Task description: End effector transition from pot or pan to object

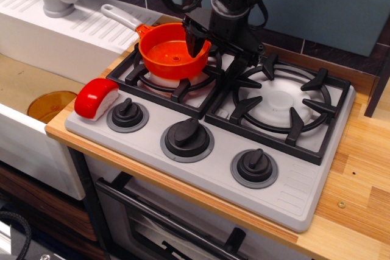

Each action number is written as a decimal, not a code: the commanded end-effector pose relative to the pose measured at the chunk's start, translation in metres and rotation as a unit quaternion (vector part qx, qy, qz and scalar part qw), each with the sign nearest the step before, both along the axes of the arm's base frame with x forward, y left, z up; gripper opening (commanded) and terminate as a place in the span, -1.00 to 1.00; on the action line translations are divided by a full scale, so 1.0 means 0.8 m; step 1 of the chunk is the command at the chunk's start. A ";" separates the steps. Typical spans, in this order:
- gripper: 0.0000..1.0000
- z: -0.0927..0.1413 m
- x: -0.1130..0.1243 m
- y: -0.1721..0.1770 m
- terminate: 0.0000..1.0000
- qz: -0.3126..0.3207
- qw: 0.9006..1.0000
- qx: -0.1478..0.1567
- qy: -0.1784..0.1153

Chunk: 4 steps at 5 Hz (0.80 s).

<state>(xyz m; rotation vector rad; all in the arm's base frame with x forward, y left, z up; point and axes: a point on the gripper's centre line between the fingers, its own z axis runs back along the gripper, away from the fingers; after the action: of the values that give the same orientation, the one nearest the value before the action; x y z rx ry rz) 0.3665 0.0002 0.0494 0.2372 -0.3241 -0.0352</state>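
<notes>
Fingers [196, 44] straddling saucepan [170, 53] right rim; red block [95, 97] at stove's [292, 193] front-left corner.

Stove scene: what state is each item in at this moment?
Orange saucepan: upright on left burner, empty.
Gripper: at the pan's right rim, one finger inside; open.
Red and white block: resting on stove's front-left corner, untouched.
Stove knobs: three, each pointing up-right.
</notes>
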 end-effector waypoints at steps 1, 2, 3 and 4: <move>1.00 0.000 0.000 0.000 -1.00 0.000 1.000 0.000 0.000; 1.00 0.009 0.000 0.000 -1.00 0.003 1.000 0.006 0.000; 1.00 0.016 -0.002 -0.002 -1.00 0.007 1.000 0.007 0.001; 1.00 0.023 -0.003 -0.005 -1.00 0.012 1.000 0.010 0.003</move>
<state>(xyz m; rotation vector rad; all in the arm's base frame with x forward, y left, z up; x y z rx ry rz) 0.3503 -0.0006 0.0409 0.2709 -0.2158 -0.0158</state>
